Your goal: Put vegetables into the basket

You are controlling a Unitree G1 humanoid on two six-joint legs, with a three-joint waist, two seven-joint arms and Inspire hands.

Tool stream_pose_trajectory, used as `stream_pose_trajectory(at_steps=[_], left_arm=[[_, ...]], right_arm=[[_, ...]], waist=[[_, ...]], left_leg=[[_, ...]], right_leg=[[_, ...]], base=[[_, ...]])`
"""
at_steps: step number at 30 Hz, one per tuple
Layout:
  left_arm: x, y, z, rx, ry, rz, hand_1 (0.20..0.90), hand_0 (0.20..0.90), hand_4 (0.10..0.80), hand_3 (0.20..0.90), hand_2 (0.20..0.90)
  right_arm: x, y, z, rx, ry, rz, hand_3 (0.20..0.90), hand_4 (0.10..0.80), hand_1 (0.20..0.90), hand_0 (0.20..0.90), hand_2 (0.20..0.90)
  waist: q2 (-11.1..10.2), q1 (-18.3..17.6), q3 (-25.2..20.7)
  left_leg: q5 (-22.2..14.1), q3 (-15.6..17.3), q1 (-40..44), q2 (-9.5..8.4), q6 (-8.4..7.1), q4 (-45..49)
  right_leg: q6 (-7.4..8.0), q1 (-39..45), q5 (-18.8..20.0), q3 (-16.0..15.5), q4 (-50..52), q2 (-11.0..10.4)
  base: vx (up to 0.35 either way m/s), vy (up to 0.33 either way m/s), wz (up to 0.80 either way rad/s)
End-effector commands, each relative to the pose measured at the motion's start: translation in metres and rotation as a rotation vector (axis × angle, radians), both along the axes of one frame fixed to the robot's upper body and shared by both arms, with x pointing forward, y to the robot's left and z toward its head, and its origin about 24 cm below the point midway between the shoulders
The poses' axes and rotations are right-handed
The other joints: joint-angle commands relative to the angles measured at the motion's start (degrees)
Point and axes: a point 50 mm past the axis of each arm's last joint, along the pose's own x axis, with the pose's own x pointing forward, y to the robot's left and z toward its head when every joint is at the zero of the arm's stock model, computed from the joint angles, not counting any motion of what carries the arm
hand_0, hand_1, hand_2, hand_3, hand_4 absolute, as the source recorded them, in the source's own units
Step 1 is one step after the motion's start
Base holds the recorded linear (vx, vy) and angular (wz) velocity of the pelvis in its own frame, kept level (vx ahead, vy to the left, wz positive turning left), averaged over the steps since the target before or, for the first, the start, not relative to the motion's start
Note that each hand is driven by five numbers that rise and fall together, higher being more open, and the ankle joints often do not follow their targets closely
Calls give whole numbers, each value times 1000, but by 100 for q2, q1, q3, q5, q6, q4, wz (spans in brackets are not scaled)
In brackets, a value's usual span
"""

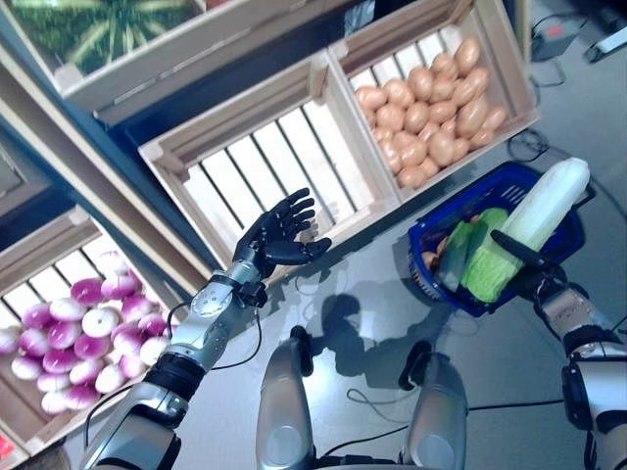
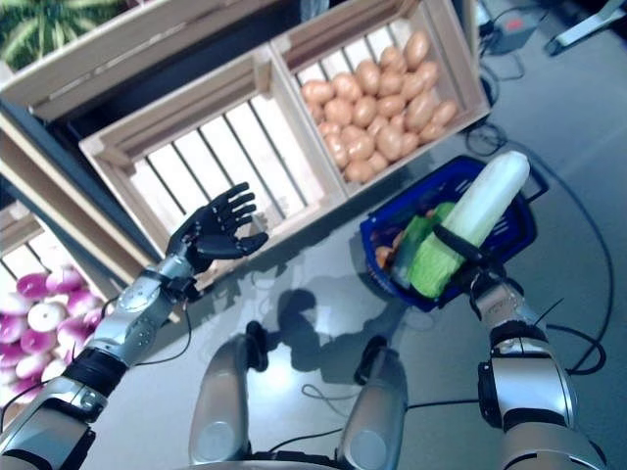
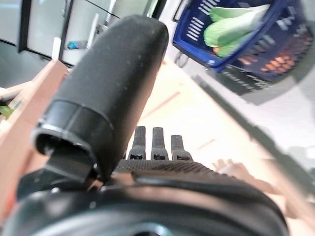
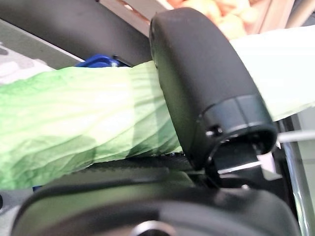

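- Blue basket [image 1: 566, 238] sits on the grey floor at about 3 o'clock, with a dark green cucumber-looking thing [image 1: 455, 257] and something orange down inside, hard to tell what.
- Crate of potatoes [image 1: 427, 110] at 1 o'clock, packed pretty full. The slatted crate [image 1: 263, 166] right beside it at 12 o'clock has nothing in it.
- Crate at 9 o'clock holds purple-and-white turnips [image 1: 83, 329].
- Right hand [image 2: 477, 276] is wrapped around a long napa cabbage [image 1: 529, 227], thumb across it, holding it over the basket.
- The cabbage is pale white at the top end, crinkly bright green at the bottom, tilted with the green end dipping into the basket.
- Left hand [image 1: 277, 232] is up in front of the empty crate, fingers spread, holding nothing.
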Motion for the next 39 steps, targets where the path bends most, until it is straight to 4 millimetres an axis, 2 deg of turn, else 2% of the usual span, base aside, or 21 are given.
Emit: stream_pose_trajectory(at_steps=[1, 5, 6, 7, 17, 22, 24, 25, 30, 34, 37, 39], left_arm=[[1, -13, 39, -132, -236, -39, 900, 900, 800, 900, 900], [0, -16, 41, -150, -246, -56, 900, 900, 800, 900, 900], [-1, -17, 42, -153, -247, -60, 900, 900, 800, 900, 900], [-1, -18, 42, -162, -246, -67, 900, 900, 800, 900, 900], [2, -22, 46, -174, -252, -84, 900, 900, 800, 900, 900], [2, -20, 47, -183, -256, -78, 900, 900, 800, 900, 900], [2, -19, 47, -187, -253, -72, 900, 900, 800, 900, 900], [2, -19, 47, -191, -250, -82, 900, 900, 800, 900, 900], [2, -18, 49, -176, -256, -101, 900, 900, 800, 900, 900], [5, -17, 49, -181, -234, -77, 900, 900, 800, 900, 900], [6, -14, 39, -173, -191, -56, 900, 900, 800, 900, 900], [6, -13, 31, -167, -155, -47, 900, 900, 800, 900, 900]], right_arm=[[4, -28, 47, -55, -167, -113, 300, 400, 300, 300, 300], [9, -28, 61, -99, -183, -102, 300, 400, 300, 300, 300], [9, -28, 61, -106, -180, -102, 761, 707, 761, 761, 761], [9, -29, 63, -115, -174, -112, 900, 800, 900, 900, 900], [12, -33, 76, -56, -183, -182, 900, 800, 900, 900, 900], [10, -34, 70, -36, -171, -194, 900, 800, 900, 900, 900], [8, -35, 66, -32, -162, -192, 900, 800, 900, 900, 900], [7, -35, 64, -28, -156, -186, 900, 800, 900, 900, 900], [3, -39, 64, -39, -155, -192, 900, 800, 900, 900, 900], [6, -36, 64, -64, -162, -199, 900, 800, 900, 900, 900], [7, -27, 51, -51, -128, -161, 900, 800, 900, 900, 900], [6, -22, 39, -66, -89, -137, 900, 800, 900, 900, 900]], waist=[[79, 74, -247], [128, 59, -167], [132, 61, -161], [139, 59, -154], [130, 64, -177], [106, 58, -227], [88, 60, -259], [67, 60, -287], [41, 58, -383], [2, 64, -493], [-68, 99, -640], [-117, 126, -735]], left_leg=[[-1124, -215, 140, 282, -338, 951], [-1409, -431, -302, 340, -396, 1657], [-1426, -459, -337, 338, -404, 1701], [-1465, -507, -405, 338, -425, 1789], [-1553, -651, -643, 325, -456, 2036], [-1486, -613, -488, 360, -467, 1837], [-1393, -593, -383, 375, -473, 1653], [-1154, -530, -310, 388, -427, 1374], [-887, -351, 97, 407, -427, 712], [-669, -222, 445, 438, -419, 229], [-356, -127, 863, 418, -409, -443], [-107, -62, 1201, 341, -398, -994]], right_leg=[[-302, -42, -303, 101, 718, -68], [-291, -510, -572, 290, 1326, -161], [-287, -549, -589, 307, 1371, -169], [-274, -630, -627, 347, 1465, -184], [-205, -975, -672, 448, 1730, -179], [-157, -870, -596, 452, 1569, -139], [-139, -776, -512, 454, 1415, -123], [-188, -702, -306, 417, 1180, -118], [-144, -335, -60, 339, 669, -90], [-115, -9, 128, 223, 292, -54], [-79, 426, 387, 58, -308, 22], [-59, 799, 605, -87, -863, 110]], base=[[-43, 24, 15], [-41, 2, 3], [-36, -10, 12], [-39, -8, 10], [-42, -3, 3], [-15, 14, -4], [-40, 16, -3], [-78, 16, -2], [-11, 28, -2], [22, 47, -7], [69, 30, -3], [86, 26, -9]])
